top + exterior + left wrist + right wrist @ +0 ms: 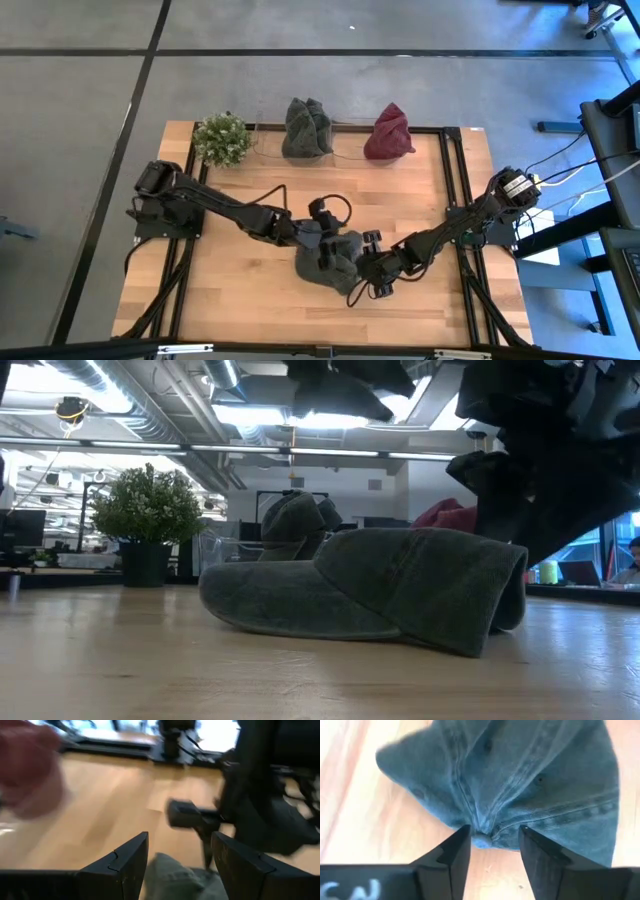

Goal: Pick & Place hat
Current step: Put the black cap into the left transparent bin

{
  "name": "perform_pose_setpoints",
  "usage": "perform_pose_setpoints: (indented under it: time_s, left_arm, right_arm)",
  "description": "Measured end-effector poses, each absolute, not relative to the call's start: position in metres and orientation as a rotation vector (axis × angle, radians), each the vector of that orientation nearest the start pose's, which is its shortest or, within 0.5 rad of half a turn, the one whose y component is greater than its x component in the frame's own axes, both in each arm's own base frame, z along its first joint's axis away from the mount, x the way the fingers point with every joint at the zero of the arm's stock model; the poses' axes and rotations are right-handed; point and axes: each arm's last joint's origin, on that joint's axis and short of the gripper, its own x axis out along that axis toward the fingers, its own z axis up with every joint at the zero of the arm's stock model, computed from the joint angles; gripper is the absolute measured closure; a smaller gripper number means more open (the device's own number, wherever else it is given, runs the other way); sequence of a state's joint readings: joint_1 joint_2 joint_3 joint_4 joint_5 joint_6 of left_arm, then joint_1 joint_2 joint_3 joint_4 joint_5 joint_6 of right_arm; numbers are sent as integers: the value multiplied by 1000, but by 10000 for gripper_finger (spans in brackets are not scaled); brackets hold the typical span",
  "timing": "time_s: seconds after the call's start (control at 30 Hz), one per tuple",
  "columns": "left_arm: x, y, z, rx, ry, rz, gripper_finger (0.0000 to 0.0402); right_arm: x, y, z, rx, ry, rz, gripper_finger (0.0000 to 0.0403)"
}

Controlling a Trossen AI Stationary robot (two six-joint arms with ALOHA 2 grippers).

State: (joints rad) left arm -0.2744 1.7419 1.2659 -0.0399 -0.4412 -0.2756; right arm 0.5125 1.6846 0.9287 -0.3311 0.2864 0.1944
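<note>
Grey-green hat [335,258] lay flat on the table [240,300]. Both grippers, left [318,235] and right [372,268], hung partly open beside it, holding nothing.

We see a dark grey-green cap [335,262] with tonal stitched seams on a light, pale-grained wooden table [230,300] framed in black. At the table's far edge stand a second dark green hat [306,128] and a maroon hat [389,134], beside a plant [222,138] with speckled green-and-white leaves in a black pot. Both grippers, left [318,232] and right [368,270], are black.
</note>
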Motion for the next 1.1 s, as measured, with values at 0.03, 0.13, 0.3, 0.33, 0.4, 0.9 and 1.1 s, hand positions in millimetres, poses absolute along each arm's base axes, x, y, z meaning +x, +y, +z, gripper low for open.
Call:
perform_pose_setpoints:
  time_s: [0.03, 0.13, 0.3, 0.33, 0.4, 0.9, 1.1]
  left_arm:
    - [382, -94, 255, -95, 471, 203, 190]
    - [389, -91, 249, -120, 475, 148, 190]
    - [396, -87, 244, -154, 459, 93, 190]
    - [398, -87, 243, -162, 450, 73, 190]
    - [400, -86, 240, -167, 451, 43, 190]
    - [403, -89, 222, -98, 541, -14, 190]
    - [401, -91, 221, -111, 556, -12, 190]
  right_arm:
    - [277, 146, 159, -220, 1011, 91, 233]
    - [269, 144, 169, -139, 1027, 39, 220]
    - [242, 149, 191, -117, 975, -147, 216]
    - [237, 150, 196, -121, 945, -185, 216]
    - [229, 152, 205, -112, 878, -245, 216]
    - [244, 174, 182, 64, 820, -190, 216]
    - [255, 178, 141, 53, 849, -204, 216]
